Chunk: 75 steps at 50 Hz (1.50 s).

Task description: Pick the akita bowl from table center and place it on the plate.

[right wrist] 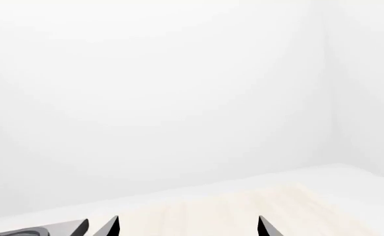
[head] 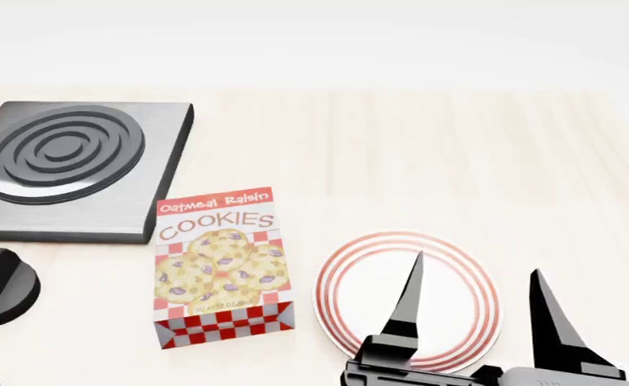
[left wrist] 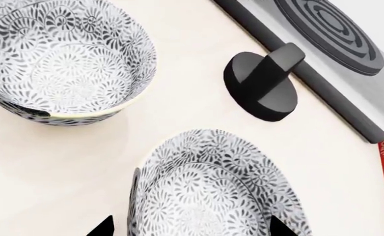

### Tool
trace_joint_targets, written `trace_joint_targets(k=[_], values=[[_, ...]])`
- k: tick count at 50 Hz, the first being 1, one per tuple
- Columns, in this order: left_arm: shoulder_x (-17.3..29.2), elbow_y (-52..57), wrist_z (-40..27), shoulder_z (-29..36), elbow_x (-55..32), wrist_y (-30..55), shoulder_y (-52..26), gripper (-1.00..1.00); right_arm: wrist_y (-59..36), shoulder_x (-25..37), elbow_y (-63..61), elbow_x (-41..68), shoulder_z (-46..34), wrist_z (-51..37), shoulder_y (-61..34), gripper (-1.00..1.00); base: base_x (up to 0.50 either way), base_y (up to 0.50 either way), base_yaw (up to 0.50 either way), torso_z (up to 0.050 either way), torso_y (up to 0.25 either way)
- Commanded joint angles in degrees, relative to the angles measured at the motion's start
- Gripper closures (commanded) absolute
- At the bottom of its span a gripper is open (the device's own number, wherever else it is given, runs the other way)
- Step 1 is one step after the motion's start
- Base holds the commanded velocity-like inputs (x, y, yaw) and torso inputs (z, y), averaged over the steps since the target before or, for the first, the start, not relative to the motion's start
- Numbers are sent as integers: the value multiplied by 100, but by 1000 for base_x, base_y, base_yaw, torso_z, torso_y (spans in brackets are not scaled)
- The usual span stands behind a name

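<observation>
Cookie box [head: 221, 265] reads "Oatmeal Raisin COOKIES" — just beside the plate [head: 342, 281].

The right gripper [head: 475, 281], a black two-fingered claw with long tapering fingers, is seen low in the head view, raised on its dark wrist block with the fingers pointing forward and spread well apart, nothing between them. In the right wrist view only its two dark fingertips [right wrist: 110, 226] are shown, likewise parted. The left gripper [left wrist: 190, 227] is shown only as two black fingertip corners, set wide apart.
</observation>
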<state>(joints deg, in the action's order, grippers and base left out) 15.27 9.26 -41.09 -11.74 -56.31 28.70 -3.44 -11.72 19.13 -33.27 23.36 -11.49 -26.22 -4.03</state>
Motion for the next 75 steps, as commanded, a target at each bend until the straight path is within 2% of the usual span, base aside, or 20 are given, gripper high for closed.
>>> trace_joint_targets(k=[1,17,18,56,70,75], values=[[-61,-215,99,-11,141,-50,13,-100,6,-36,18,-42,37,49,-10,-100,0,0,0,0,0],[-69,-324,187,49,169,-144,11,-100,22,-14,28,-28,13,24,-8,-100,0,0,0,0,0],[-70,-307,188,46,168,-157,16,100,20,-11,26,-28,11,21,-10,-100,0,0,0,0,0],[107,443,60,182,282,-280,109,100,167,19,43,-59,-70,-1,-19,-100,0,0,0,0,0],[279,918,385,525,702,-509,85,100,175,61,4,-80,-95,-22,-25,-100,0,0,0,0,0],[345,1245,961,642,842,-896,131,100,168,85,-78,-31,-55,-53,-8,-100,0,0,0,0,0]])
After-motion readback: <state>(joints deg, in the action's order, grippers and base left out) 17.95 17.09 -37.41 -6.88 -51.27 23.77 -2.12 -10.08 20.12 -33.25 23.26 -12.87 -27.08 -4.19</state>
